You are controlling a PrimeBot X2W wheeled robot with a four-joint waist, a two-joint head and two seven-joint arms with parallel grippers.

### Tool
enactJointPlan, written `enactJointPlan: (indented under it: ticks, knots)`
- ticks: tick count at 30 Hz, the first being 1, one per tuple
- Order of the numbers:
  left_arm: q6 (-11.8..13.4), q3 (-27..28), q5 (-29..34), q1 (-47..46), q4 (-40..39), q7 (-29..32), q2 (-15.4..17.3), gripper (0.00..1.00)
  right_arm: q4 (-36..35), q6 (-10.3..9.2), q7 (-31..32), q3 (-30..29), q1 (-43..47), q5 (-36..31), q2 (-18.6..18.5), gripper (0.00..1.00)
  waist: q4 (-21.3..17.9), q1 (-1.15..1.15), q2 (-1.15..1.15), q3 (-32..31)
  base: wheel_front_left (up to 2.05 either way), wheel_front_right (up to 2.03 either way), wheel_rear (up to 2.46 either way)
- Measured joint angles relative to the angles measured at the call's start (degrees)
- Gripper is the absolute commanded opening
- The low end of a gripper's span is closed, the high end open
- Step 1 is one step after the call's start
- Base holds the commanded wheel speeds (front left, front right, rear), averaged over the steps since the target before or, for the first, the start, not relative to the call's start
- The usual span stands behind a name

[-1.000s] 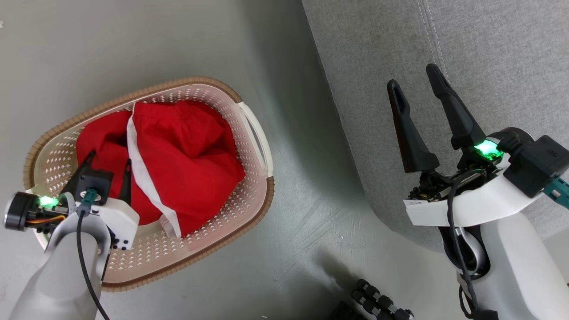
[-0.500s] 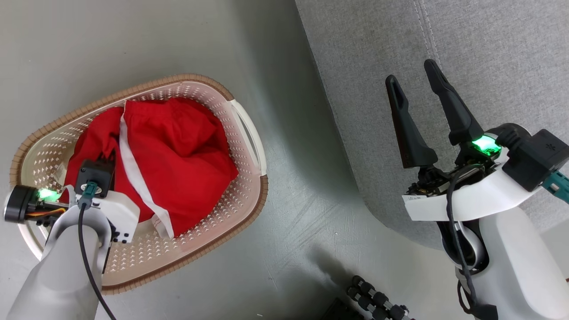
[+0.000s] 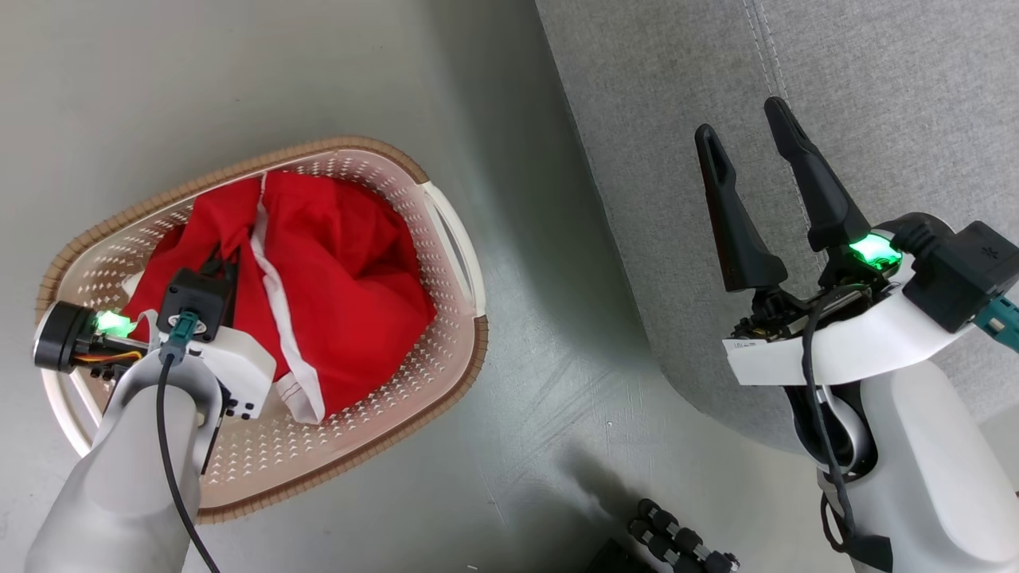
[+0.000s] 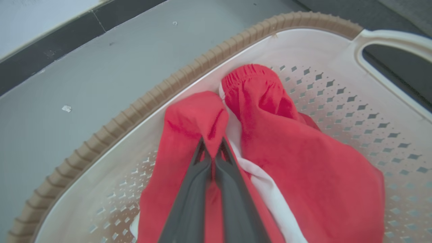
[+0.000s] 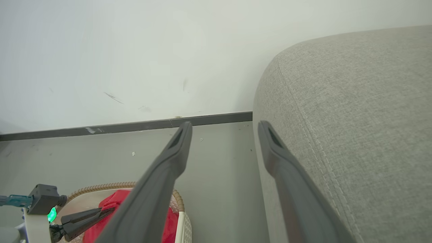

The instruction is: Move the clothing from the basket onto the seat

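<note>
Two dark fingers of the left pincer are pressed together at the far left, reaching down into the basket. They are clamped on a fold of the red clothing. In the left wrist view the cloth bunches up around the fingertips and rises into a soft peak just past them. A green light glows on that wrist, and the pale forearm comes up from the lower left corner of the head view.

The basket sits on the grey floor, cream-white with rows of small holes in its walls and a brown ribbed rim. All of the clothing lies inside it, heaped toward the far wall, with bare perforated bottom showing on the near side. A white stripe runs down through the red heap, and a gathered waistband leans against the far wall in the left wrist view. A white handle forms the basket's right side.

Right of the basket is a strip of bare floor, with a black ribbed object at its lower edge. Beyond that stands the seat, grey woven fabric with a rounded corner and a stitched seam. The right pincer hangs over the seat's near edge, fingers spread wide apart and holding nothing. A green light shines at its base too. The right wrist view shows a pale wall and a dark skirting strip behind.
</note>
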Motion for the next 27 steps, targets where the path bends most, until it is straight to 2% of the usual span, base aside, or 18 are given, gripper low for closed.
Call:
enactJointPlan:
  ticks: [14,27]
  knots:
    - [-1.04,-1.16,0.65,3.36,-10.74,-0.01,0.46,0.0,1.43,0.0,0.0,-0.44,-1.83,-0.93,-0.03,1.0,2.49,0.0,0.0,-2.25,0.0,0.0,0.0]
    - [-0.45,0.36,0.44,9.21,-25.29,0.0,0.83,0.0,3.42,0.0,0.0,-2.2,-2.21,-4.11,-0.14,1.0,6.25,0.0,0.0,-7.04,0.0,0.0,0.0]
